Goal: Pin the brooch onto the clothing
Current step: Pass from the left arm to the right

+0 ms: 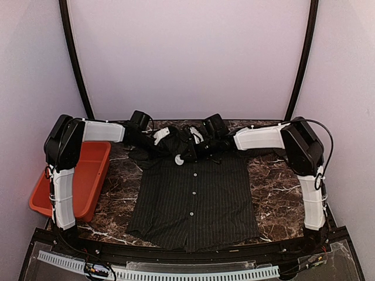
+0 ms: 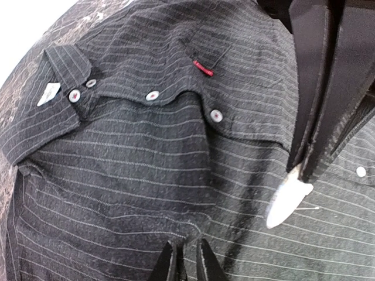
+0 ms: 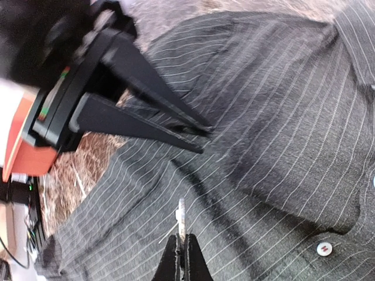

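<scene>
The dark pinstriped shirt [image 1: 193,199] lies flat on the marble table, buttoned, with its collar at the far end. In the left wrist view its small red chest tag [image 2: 203,68] and white buttons [image 2: 152,95] show. My left gripper [image 2: 186,263] is slightly open at a small raised fold of the shirt's chest cloth; it also shows in the right wrist view [image 3: 199,136]. My right gripper [image 3: 183,257] is shut on a white oval brooch [image 3: 181,219], held edge-on just above the cloth, with its thin pin [image 2: 309,207] sticking out sideways. The brooch [image 2: 288,200] hangs a little right of my left gripper's fingertips.
A red plastic bin [image 1: 82,175] stands at the table's left edge beside the left arm. The marble tabletop [image 1: 275,187] shows on both sides of the shirt. Both arms meet over the shirt's upper chest [image 1: 181,149].
</scene>
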### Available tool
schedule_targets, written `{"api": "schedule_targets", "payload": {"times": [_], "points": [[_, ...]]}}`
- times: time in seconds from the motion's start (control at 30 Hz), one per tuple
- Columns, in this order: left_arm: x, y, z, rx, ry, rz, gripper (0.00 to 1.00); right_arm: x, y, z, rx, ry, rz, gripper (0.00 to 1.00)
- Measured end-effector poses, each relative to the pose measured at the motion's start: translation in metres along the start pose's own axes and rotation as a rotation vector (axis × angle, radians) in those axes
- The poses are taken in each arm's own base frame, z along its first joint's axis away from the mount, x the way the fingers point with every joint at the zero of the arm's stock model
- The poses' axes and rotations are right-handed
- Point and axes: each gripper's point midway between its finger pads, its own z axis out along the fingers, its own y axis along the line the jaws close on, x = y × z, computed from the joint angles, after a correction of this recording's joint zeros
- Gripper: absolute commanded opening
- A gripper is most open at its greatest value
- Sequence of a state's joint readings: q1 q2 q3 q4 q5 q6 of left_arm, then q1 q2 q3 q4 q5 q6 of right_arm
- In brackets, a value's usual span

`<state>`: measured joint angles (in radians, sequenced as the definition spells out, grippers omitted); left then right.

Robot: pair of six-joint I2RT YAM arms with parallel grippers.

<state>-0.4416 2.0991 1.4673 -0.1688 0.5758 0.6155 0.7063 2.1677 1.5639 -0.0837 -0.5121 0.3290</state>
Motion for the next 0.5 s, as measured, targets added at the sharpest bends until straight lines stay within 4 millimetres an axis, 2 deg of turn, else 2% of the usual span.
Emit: {"api": "schedule_targets", "payload": {"times": [0.17,0.3,0.37,0.5], "points": [[-0.008,-0.004,-0.003,0.03,-0.015,-0.002,0.16,-0.002,0.008,-0.011,-0.014,-0.041,-0.103,0.0],[-0.008,-0.007,-0.004,0.043,-0.014,-0.003,0.36,-0.013,0.006,-0.017,0.026,-0.087,-0.153,0.0],[-0.007,-0.008,-0.004,0.047,-0.013,-0.006,0.42,-0.016,0.004,-0.017,0.06,-0.099,-0.167,0.0],[-0.009,-0.011,-0.005,0.067,-0.021,-0.014,0.45,-0.018,-0.002,-0.015,0.125,-0.112,-0.203,0.0]]}}
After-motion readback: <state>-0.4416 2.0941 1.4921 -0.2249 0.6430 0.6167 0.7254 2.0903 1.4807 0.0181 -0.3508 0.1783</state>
